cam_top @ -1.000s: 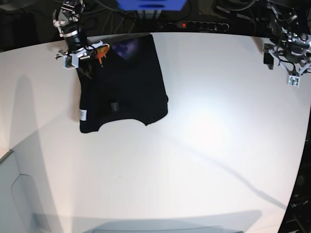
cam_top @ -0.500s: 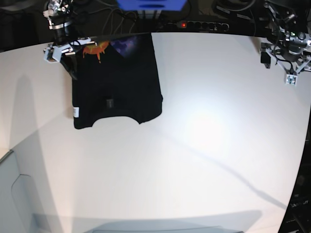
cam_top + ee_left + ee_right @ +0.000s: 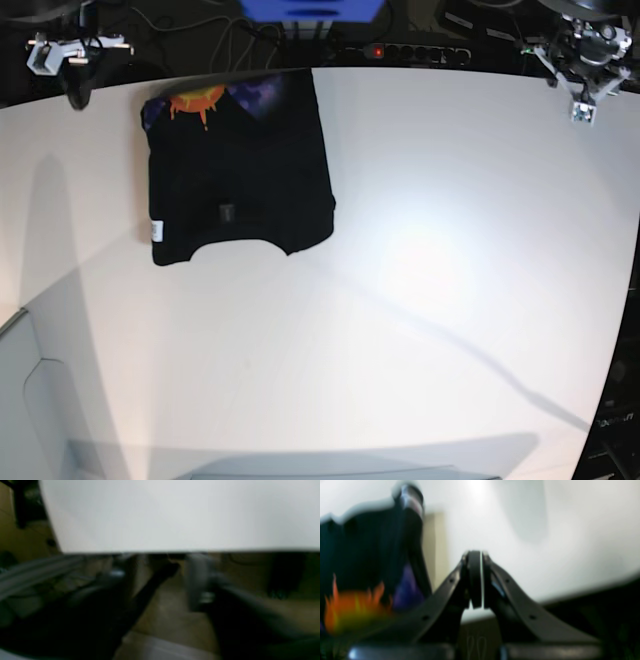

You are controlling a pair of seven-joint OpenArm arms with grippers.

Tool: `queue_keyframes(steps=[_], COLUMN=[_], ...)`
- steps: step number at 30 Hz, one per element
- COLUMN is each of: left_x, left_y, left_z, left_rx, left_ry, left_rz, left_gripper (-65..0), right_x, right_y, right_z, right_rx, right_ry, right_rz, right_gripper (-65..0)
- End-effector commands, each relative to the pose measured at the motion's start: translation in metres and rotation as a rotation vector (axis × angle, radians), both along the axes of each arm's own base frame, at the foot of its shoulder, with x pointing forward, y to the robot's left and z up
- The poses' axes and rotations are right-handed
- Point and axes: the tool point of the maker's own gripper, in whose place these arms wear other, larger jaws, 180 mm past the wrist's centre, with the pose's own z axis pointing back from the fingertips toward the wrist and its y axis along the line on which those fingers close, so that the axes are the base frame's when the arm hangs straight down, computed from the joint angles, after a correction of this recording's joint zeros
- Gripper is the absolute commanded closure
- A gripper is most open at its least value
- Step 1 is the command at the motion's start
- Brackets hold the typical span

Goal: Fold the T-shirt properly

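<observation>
The black T-shirt (image 3: 240, 170) lies folded flat on the white table (image 3: 420, 300) at the back left. Its orange-and-purple graphic (image 3: 200, 100) shows at the far edge, and its small white tag (image 3: 157, 230) at the near left. The shirt also shows at the left of the right wrist view (image 3: 357, 562). My right gripper (image 3: 475, 580) is shut and empty. In the base view it (image 3: 76, 85) is off the table's back left corner, apart from the shirt. My left gripper (image 3: 583, 100) is over the back right corner, far from the shirt. It is too blurred in its wrist view (image 3: 185, 572) to tell open from shut.
A power strip (image 3: 405, 50) and cables lie behind the table's back edge. A blue box (image 3: 310, 10) stands behind the shirt. A grey panel (image 3: 30, 400) is at the near left corner.
My right gripper has let go of the shirt's far left corner and drawn back left, off the table. The shirt's corner now lies flat. My left arm has moved toward the back.
</observation>
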Motion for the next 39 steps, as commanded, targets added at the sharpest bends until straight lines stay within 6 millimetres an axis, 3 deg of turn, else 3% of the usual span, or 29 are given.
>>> queue_keyframes(steps=[1,3,6,8,10,13,18,22,25,27,29,32,34,39], left_x=[-0.008,-0.032,-0.059,-0.072,-0.085,-0.1,-0.111,-0.128,-0.131,-0.125,-0.129,-0.133,-0.134,-0.129], left_y=[0.001,-0.003,-0.008,-0.011,-0.015,-0.02,-0.046,-0.087,-0.119,-0.151,-0.162,-0.157,-0.172,-0.212], left_z=[0.002,-0.003,-0.01,-0.018,-0.034,-0.071,-0.163,-0.224,-0.251,-0.262,-0.274,-0.285,-0.289,-0.293], left_rx=[0.006,-0.012,-0.03,-0.037,-0.065,-0.136,-0.336,-0.524,-0.638,-0.715,-0.645,-0.506,-0.473,-0.519], left_ry=[0.005,0.029,0.052,0.082,0.115,0.149,0.194,0.241,0.215,0.172,0.175,0.22,0.233,0.239], left_rz=[0.012,0.081,0.165,0.19,0.222,0.269,0.309,0.382,0.417,0.389,0.367,0.331,0.325,0.327], left_gripper=[-15.5,0.0,-2.0,0.0,0.0,0.0,0.0,0.0,0.0,0.0,0.0,0.0,0.0,0.0], right_x=[-0.007,-0.031,-0.057,-0.072,-0.086,-0.11,-0.133,-0.152,-0.174,-0.184,-0.188,-0.2,-0.211,-0.203], right_y=[0.001,0.014,0.032,0.046,0.061,0.078,0.109,0.135,0.148,0.147,0.138,0.118,0.104,0.082], right_z=[0.007,-0.007,-0.025,-0.043,-0.064,-0.093,-0.148,-0.192,-0.221,-0.236,-0.247,-0.264,-0.276,-0.288], right_rx=[0.0,0.045,0.112,0.17,0.236,0.299,0.385,0.413,0.386,0.336,0.286,0.18,0.107,-0.105], right_ry=[-0.01,0.068,0.154,0.204,0.259,0.354,0.491,0.635,0.77,0.824,0.833,0.898,0.959,1.004], right_rz=[0.003,0.021,0.034,0.035,0.042,0.072,0.123,0.199,0.296,0.328,0.308,0.287,0.252,0.168], right_gripper=[0.0,0.0,0.0,0.0,0.0,0.0,0.0,0.0,0.0,0.0,0.0,0.0,0.0,0.0])
